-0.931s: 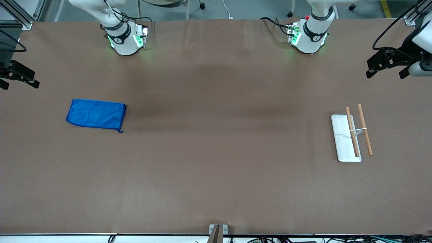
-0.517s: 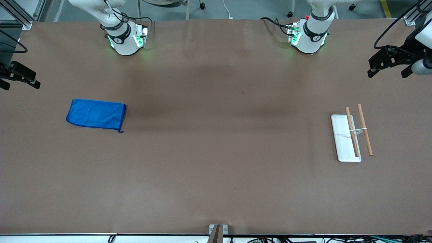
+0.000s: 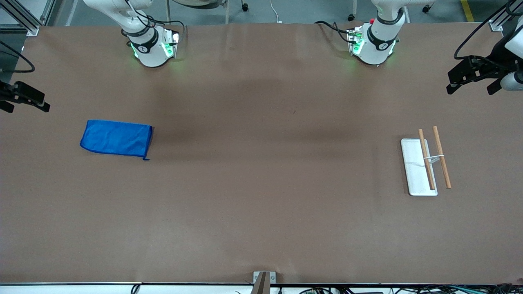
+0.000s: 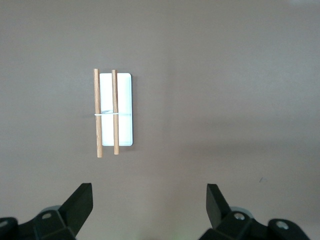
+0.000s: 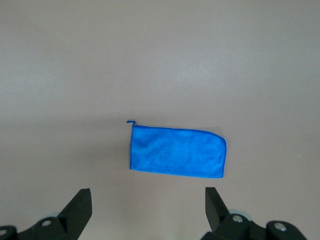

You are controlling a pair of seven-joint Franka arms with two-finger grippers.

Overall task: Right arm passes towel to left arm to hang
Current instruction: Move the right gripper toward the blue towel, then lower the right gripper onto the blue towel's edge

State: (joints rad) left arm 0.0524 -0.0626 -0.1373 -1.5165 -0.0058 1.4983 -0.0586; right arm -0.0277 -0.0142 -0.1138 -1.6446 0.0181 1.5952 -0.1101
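The blue towel lies flat and folded on the brown table toward the right arm's end, its loop tag at one corner. It also shows in the right wrist view. My right gripper hangs open and empty in the air over the table's edge at that end, apart from the towel; its open jaws show in its wrist view. My left gripper hangs open and empty over the left arm's end of the table, also seen in its wrist view.
A white flat tray with two wooden rods lies toward the left arm's end; it also shows in the left wrist view. The arm bases stand along the table's back edge.
My right gripper has shifted slightly at its end of the table. The towel and the tray with rods have not moved.
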